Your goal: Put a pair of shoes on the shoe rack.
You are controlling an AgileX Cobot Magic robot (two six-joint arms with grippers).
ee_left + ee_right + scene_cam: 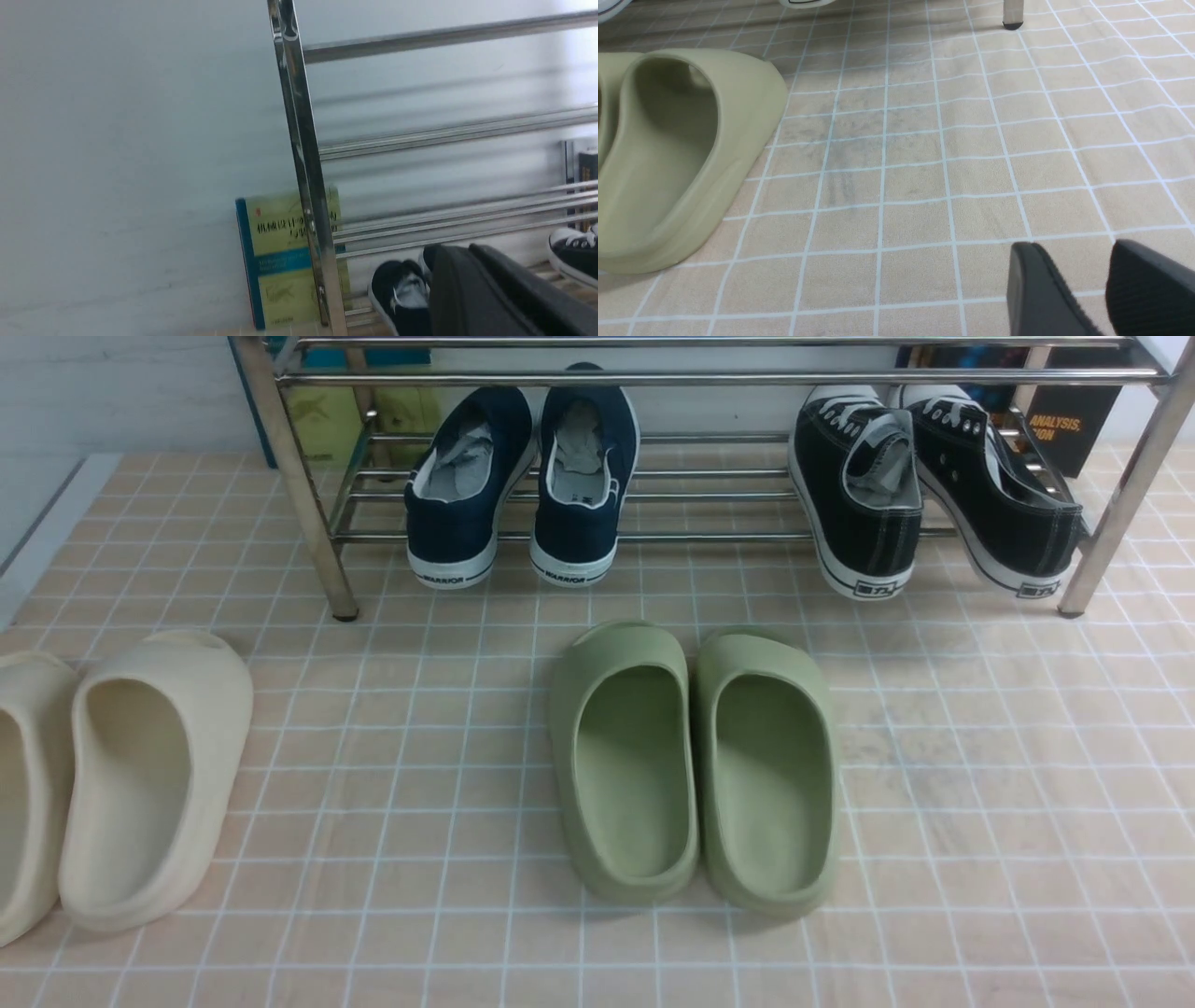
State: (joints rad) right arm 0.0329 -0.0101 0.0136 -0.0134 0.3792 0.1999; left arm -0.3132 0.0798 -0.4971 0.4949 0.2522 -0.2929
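- A pair of cream slippers [140, 775] lies at the far left of the tiled floor [980, 803], partly cut off by the edge of the front view.
- The left gripper [472, 275] shows only in its own wrist view, raised beside the rack's left post; its dark fingers [460, 298] lie pressed together, clenched on nothing.
- A yellow-green book [280, 256] with a blue spine leans on the wall behind that post.
- The shoe rack [308, 523] stands at the back of the floor, its chrome bars running across the front view.
- A pair of navy sneakers [523, 485] sits on the lowest tier, left of middle, heels hanging over the front bar.
- A pair of green slippers [691, 765] lies side by side, touching, on the floor in front of the rack.
- A pair of black sneakers [934, 485] rests tilted on the lowest tier at the right.
- The right gripper [1087, 280] hovers low over bare tiles to the right of the green slippers, its fingers [1036, 289] spread apart, released, with nothing between them.
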